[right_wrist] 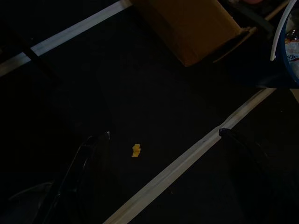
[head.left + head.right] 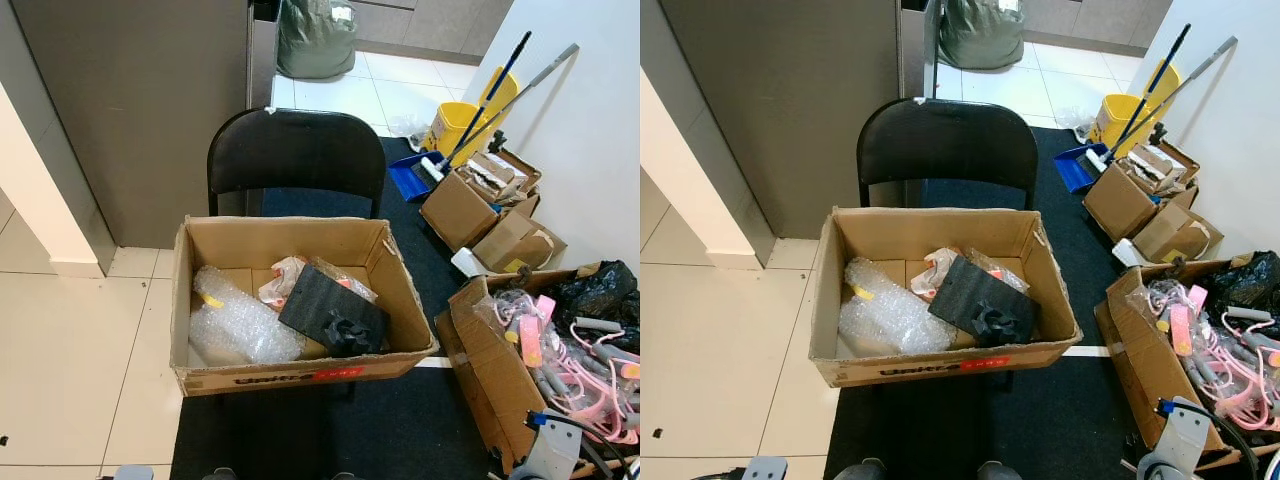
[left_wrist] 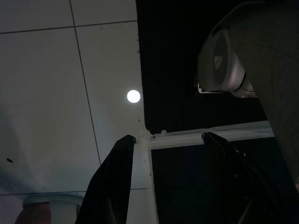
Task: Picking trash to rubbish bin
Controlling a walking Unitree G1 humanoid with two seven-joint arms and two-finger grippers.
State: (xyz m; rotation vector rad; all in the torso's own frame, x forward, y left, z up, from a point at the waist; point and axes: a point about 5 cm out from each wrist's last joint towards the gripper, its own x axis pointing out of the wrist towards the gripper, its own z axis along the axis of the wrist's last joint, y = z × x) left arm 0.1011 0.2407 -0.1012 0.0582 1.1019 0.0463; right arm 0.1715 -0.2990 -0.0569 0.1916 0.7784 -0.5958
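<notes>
An open cardboard box [image 2: 300, 375] rests on the seat of a black chair [image 2: 295, 150] straight ahead. Inside it lie bubble wrap [image 2: 235, 320] on the left, a black foam piece [image 2: 330, 312] on the right and a crumpled wrapper [image 2: 283, 280] behind them. My left gripper [image 3: 168, 137] hangs low and open over the edge between pale floor tiles and the dark mat, holding nothing. My right gripper [image 1: 163, 133] hangs open and empty above the dark mat, with a small yellow scrap [image 1: 136, 150] on the mat between its fingers.
To the right stand several open cardboard boxes [image 2: 490, 375], one holding pink items [image 2: 580, 370], beside a black bag [image 2: 600, 290]. A yellow mop bucket [image 2: 455, 125] and blue dustpan [image 2: 410, 178] sit further back. A grey-green sack [image 2: 315, 35] stands in the doorway. A grey wall [image 2: 130, 110] is on the left.
</notes>
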